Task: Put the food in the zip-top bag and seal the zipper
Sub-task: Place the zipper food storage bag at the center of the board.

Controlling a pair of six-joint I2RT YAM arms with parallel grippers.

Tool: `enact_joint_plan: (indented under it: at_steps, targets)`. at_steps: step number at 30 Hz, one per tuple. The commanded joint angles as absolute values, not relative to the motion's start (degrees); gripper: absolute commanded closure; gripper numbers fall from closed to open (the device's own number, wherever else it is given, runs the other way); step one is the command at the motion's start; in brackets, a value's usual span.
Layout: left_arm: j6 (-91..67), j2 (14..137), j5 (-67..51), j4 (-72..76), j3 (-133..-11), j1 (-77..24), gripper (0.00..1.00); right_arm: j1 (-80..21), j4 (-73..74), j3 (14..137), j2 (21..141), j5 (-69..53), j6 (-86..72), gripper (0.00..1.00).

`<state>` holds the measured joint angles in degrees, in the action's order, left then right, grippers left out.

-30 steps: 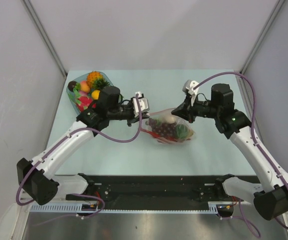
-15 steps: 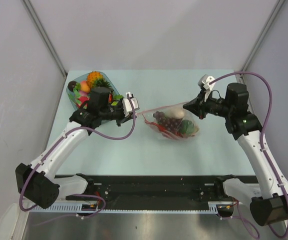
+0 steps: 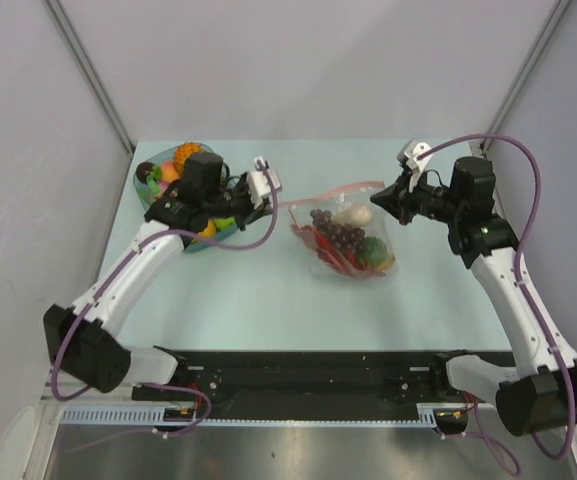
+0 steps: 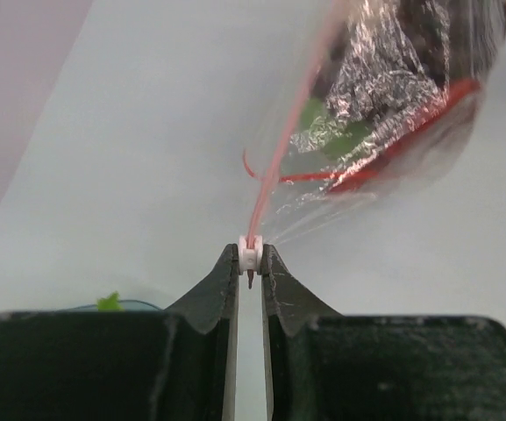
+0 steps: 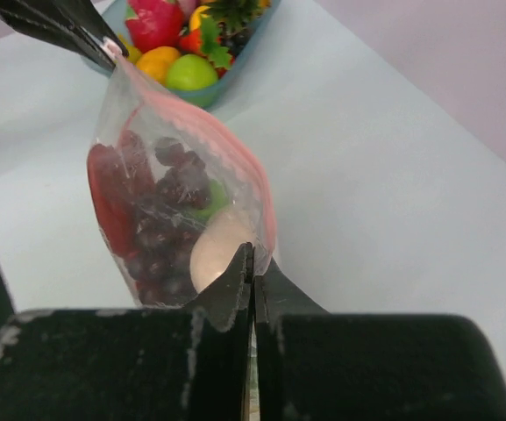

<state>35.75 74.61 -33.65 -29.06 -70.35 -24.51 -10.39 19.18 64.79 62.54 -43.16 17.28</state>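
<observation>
The clear zip-top bag [image 3: 330, 262] hangs stretched between my two grippers above the table's middle. Inside it are purple grapes [image 3: 336, 234], a pale beige oval piece [image 3: 353, 214], and red and green food. Its pink zipper [image 3: 333, 191] runs taut along the top edge. My left gripper [image 3: 277, 197] is shut on the zipper's white slider [image 4: 251, 254] at the bag's left end. My right gripper [image 3: 384, 198] is shut on the bag's right end [image 5: 266, 237]. More food [image 3: 173, 172] lies in the tray under my left arm.
The blue-green see-through tray [image 3: 200, 247] sits at the far left of the table, partly hidden by my left arm; it shows in the right wrist view [image 5: 235, 66] with red, yellow and green fruit. Grey walls close in on both sides.
Both grippers have moved apart and toward the far side, the left leftward and the right rightward. The bag's top edge has been pulled straight and its left end has followed the left gripper.
</observation>
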Motion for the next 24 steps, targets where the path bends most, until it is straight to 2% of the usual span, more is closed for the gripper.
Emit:
enact_joint_plan:
  at_steps: [1, 7, 11, 18, 22, 24]
  targets:
    - [29.71, 82.34, -29.45, -22.07, -82.58, -23.29, 0.99, -9.49, 5.99, 69.95, 68.01, -39.29, 21.0, 1.0]
    - [32.33, 88.07, -26.89, -21.09, -92.63, -23.2, 1.0, -9.05, 0.44, 76.46, 75.93, -40.34, 23.38, 1.0]
    - [34.45, 86.05, -29.17, -22.14, -90.19, -23.29, 1.0, -8.79, 1.99, 75.15, 75.59, -44.28, 25.83, 1.0]
    - [39.1, 77.98, -35.68, -28.12, -70.78, -25.83, 1.0, -15.37, 19.14, 57.94, 69.09, -45.62, 47.96, 1.0]
    - [37.19, 72.61, -35.6, -26.99, -54.89, -30.84, 0.99, -20.2, 23.9, 45.99, 64.35, -41.15, 54.31, 1.0]
    - [33.42, 69.53, -35.16, -25.06, -51.0, -33.92, 0.98, -21.09, 25.74, 41.06, 62.5, -40.34, 54.84, 0.99]
